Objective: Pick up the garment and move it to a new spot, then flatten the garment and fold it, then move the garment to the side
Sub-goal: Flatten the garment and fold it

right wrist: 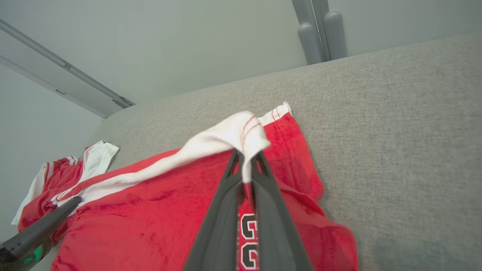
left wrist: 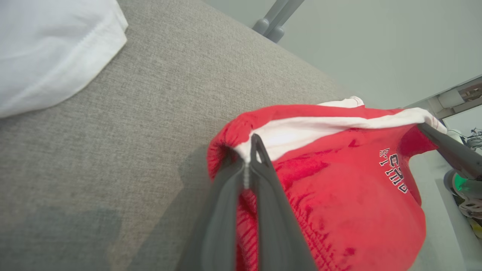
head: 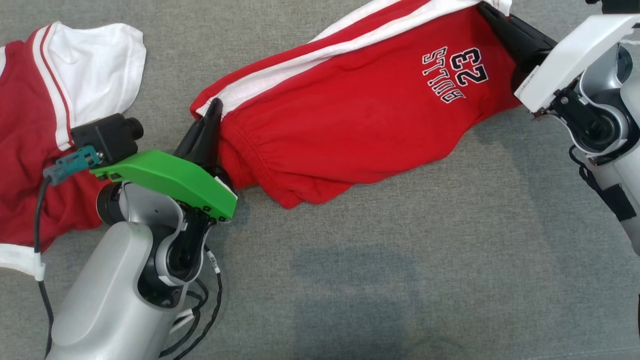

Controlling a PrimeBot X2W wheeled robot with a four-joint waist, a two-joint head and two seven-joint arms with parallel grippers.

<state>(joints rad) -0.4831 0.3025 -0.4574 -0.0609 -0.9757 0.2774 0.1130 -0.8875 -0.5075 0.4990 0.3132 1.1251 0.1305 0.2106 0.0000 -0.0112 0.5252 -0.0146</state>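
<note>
Shorts (head: 360, 110), red with a white side stripe, read "BULLS 23" in black outlined lettering (head: 455, 75); left gripper (left wrist: 251, 152) and right gripper (right wrist: 245, 162) each pinch the striped edge tight.

Tally: two garments, two tools, one surface.
Garments, two: one pair of red shorts (head: 360, 115), one printed number on them; one red-and-white top (head: 45, 125). Tools, two: left tool (head: 214, 107) and right tool (head: 487, 11), two dark fingers each, four fingers all told. One grey fabric surface (head: 400, 280). Two round-topped grey posts (right wrist: 308, 43) past its far edge.
</note>
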